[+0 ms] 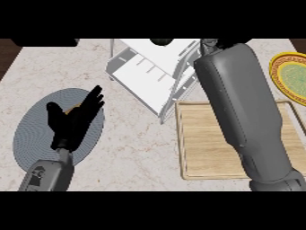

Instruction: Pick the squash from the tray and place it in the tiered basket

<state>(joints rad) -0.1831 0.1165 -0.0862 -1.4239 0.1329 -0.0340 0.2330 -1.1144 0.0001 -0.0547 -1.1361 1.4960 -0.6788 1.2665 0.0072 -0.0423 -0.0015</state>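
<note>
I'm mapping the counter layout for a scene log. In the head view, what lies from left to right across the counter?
Grey round mat with the open left hand over it → white tiered basket → wooden tray, crossed by the right forearm → yellow-rimmed green plate.

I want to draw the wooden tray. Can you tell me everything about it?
The wooden tray is a pale, flat rectangle with a thin raised rim and visible grain. It lies flat on the marble counter, right of the white tiered basket, whose corner reaches its upper left rim. The robot's grey right forearm stretches above it, hiding the middle. No squash shows on it.
</note>
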